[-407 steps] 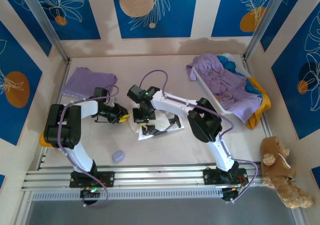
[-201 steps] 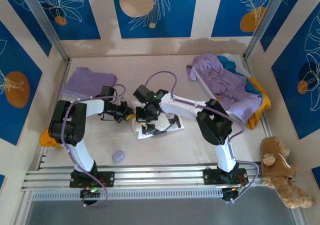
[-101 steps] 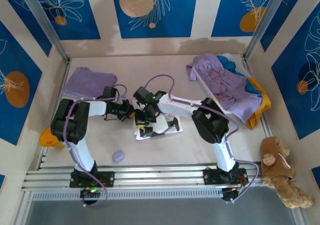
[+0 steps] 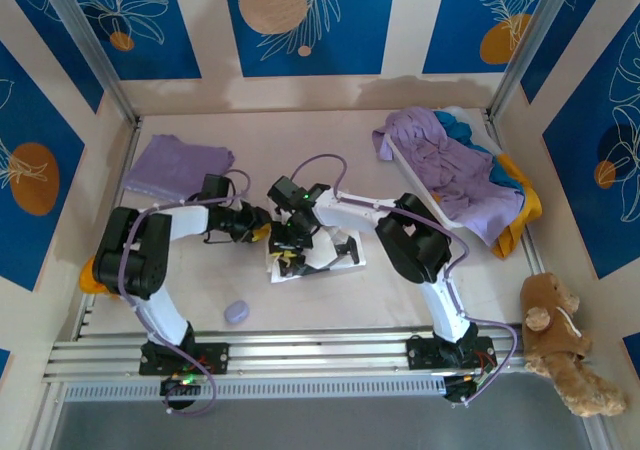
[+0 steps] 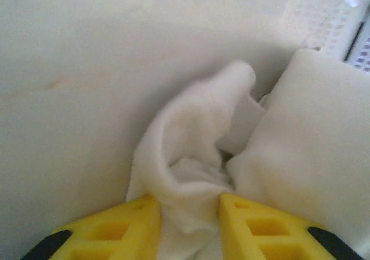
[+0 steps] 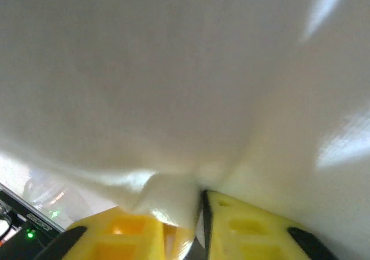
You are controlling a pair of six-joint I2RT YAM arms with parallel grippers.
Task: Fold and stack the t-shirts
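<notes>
- Left pincer (image 5: 188,201) has a bunched fold of the white t-shirt (image 5: 191,150) between its two yellow fingers. The cloth touches both fingers, but I cannot tell whether it is pressed or lies slack.
- Right pincer (image 6: 179,207) stands in a similar way. A small fold of the same white cloth sits in the narrow gap of its jaws, and the wrist view does not say if this hold is firm or loose.
- From above, both pincers meet at the left end of the white t-shirt, just beside each other. The left arm reaches in from the left and the right arm reaches across the shirt from the right.
- The white t-shirt lies as a compact bundle with black patches in the middle of the table (image 4: 330,140). Its long axis runs about left to right, so most of it lies to the right of both pincers.
- A folded lavender t-shirt (image 4: 178,165) lies flat at the far left, well apart from the bundle and nearer to the left arm.
- A heap of t-shirts (image 4: 445,165) in lavender, teal and yellow-orange waits at the far right, nearer to the right arm.
- In my judgement, stacking means the bundle must travel to the left, towards the lavender one, and the left arm is better placed for this.
</notes>
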